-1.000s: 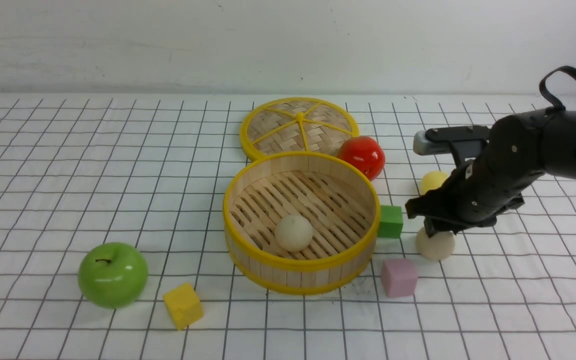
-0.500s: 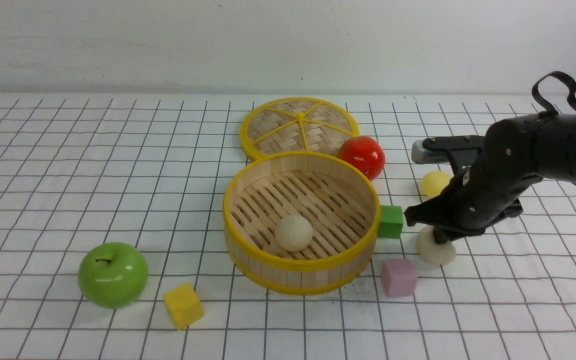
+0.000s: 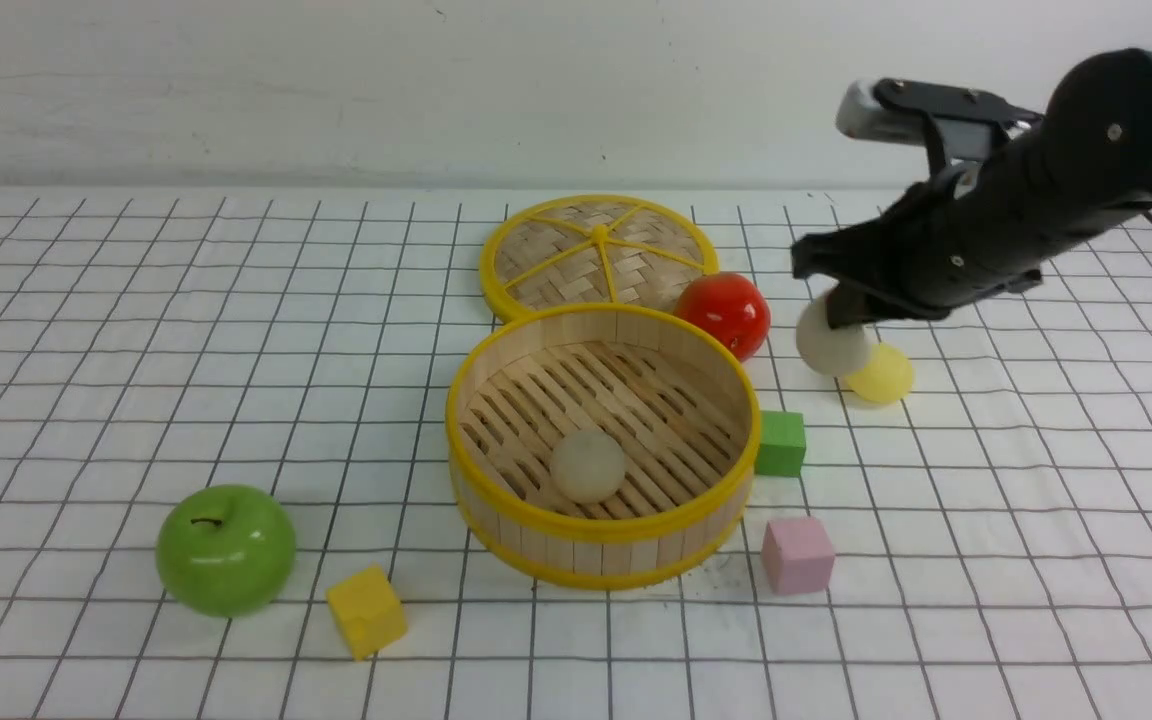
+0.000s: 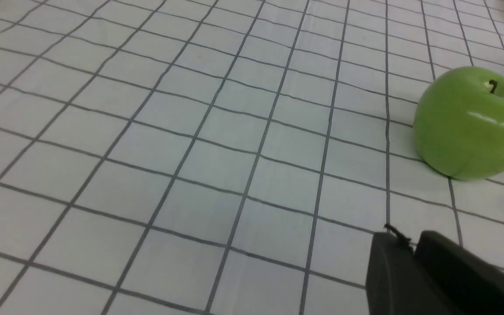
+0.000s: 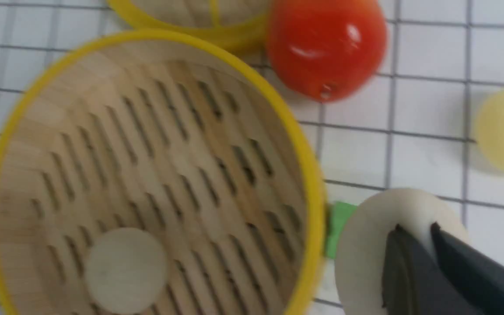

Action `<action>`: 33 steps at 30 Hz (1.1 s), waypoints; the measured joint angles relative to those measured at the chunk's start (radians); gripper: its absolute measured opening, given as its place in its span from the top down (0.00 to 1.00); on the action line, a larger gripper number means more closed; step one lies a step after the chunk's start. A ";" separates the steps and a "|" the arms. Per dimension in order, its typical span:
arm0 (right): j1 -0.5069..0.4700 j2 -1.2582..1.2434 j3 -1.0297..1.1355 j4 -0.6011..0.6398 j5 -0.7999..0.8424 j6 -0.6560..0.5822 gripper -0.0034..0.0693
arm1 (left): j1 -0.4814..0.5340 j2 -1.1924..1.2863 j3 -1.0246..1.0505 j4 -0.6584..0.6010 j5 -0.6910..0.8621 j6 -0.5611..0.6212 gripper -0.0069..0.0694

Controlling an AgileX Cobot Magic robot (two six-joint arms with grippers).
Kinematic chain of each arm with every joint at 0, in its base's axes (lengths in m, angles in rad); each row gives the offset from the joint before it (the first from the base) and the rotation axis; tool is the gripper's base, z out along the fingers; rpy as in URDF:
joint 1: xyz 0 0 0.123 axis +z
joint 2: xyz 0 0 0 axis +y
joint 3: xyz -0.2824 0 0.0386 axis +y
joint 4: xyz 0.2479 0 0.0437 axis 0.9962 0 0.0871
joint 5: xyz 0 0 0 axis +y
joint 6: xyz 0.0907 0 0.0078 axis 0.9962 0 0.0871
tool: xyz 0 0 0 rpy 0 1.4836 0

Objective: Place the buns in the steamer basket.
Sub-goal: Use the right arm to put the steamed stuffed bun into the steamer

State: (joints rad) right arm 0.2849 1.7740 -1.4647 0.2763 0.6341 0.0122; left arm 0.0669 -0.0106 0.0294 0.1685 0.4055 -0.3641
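One of three buns was in; I judged the job a third done.
The steamer basket (image 3: 596, 528) held a beige bun (image 3: 587, 466) on its floor. My right hand (image 3: 841, 308) was clenched on the second beige bun (image 3: 833, 345), held above the bench (image 3: 236, 350) outside the rim, to the basket's right. The pale yellow bun (image 3: 886, 378) sat on the bench, waiting.

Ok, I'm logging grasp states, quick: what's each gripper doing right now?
Left gripper: shut, holding nothing.
Right gripper: shut on a beige bun, held in the air.
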 joint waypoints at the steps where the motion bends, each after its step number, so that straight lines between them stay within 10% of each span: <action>1: 0.006 0.000 0.000 0.011 -0.005 -0.012 0.93 | 0.000 0.000 0.000 0.000 0.000 0.000 0.81; 18: 0.094 0.193 0.000 0.168 -0.053 -0.110 0.90 | 0.000 0.000 0.000 0.000 0.000 0.000 0.80; 33: 0.092 0.158 -0.001 0.192 -0.057 -0.131 0.26 | 0.000 0.000 0.000 0.000 0.000 0.000 0.78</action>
State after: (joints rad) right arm 0.3770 1.9318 -1.4658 0.4679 0.5766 -0.1187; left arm 0.0669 -0.0106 0.0294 0.1685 0.4055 -0.3641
